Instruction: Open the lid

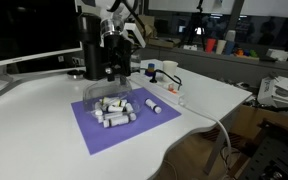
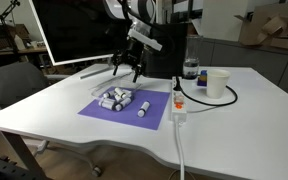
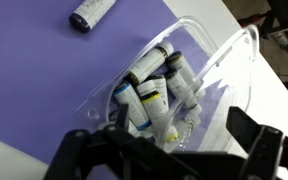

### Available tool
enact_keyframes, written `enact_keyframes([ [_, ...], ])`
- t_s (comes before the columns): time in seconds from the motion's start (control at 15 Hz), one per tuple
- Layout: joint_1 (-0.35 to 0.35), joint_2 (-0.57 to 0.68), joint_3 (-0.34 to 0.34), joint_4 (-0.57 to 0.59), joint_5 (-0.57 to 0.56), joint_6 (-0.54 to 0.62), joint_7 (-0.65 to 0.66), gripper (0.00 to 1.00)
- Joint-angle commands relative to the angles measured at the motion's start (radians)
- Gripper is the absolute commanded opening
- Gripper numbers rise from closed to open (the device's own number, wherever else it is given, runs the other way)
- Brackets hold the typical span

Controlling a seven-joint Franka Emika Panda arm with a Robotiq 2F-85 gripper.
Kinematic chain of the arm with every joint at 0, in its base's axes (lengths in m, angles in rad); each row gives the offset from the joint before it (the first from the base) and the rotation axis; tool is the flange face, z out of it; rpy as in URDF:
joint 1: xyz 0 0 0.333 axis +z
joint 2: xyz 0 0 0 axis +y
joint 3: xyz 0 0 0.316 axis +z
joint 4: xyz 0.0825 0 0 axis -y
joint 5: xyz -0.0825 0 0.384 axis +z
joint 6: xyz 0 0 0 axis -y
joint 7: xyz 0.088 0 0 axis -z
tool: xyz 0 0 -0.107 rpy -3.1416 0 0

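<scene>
The white table (image 1: 214,95) carries the purple mat (image 1: 99,135), with cluttered desks in the room beyond. Behind the mat stands the black machine (image 2: 172,55). The tray's lid is transparent and partly open, below the gripper. On the mat sits the clear tray (image 3: 239,50) of cylinders (image 3: 149,100). The gripper (image 2: 125,70) hangs above the mat. The wrist view shows its fingers (image 3: 79,155) spread apart, holding nothing, and a stray cylinder (image 3: 92,12) lying on the mat.
</scene>
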Motion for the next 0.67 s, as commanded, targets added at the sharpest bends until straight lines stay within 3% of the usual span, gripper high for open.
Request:
enact_keyframes([
  [0.0, 0.010, -0.042, 0.010, -0.013, -0.001, -0.040, -0.061, 1.00],
  [0.33, 0.044, -0.126, 0.021, -0.084, 0.005, 0.025, -0.120, 1.00],
  [0.6, 0.043, -0.190, 0.064, -0.131, 0.085, 0.038, -0.194, 1.00],
])
